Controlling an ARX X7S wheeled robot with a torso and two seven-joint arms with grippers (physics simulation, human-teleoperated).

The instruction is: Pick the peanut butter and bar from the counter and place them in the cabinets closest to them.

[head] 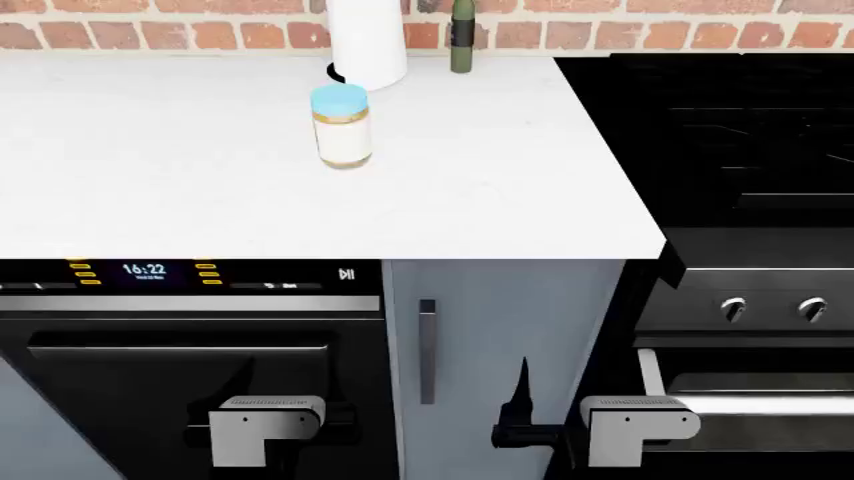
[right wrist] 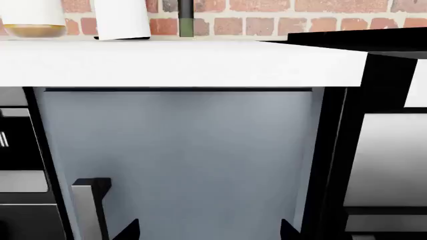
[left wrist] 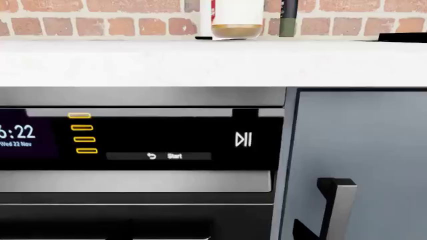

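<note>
Peanut butter (head: 342,127) upright on the counter (head: 160,170), in front of a white roll (head: 367,40) and a green bottle (head: 462,38) by the brick wall. Below, closed cabinet door (head: 501,330) with handle (head: 427,350). Left gripper (head: 267,420) and right gripper (head: 641,420) low before it; jaw state cannot be told.

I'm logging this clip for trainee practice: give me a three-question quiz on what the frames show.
1. True or false: the small clear peanut butter jar with a light blue lid stands upright on the broad white counter.
2. What stands nearest behind the jar? A) tall white cylinder B) dark green bottle C) black stove
3. Fill in: the grey cabinet door has its vertical metal handle near the edge beside the ____.

Key: 1 true; 2 A; 3 black oven with the lit clock display.
</note>
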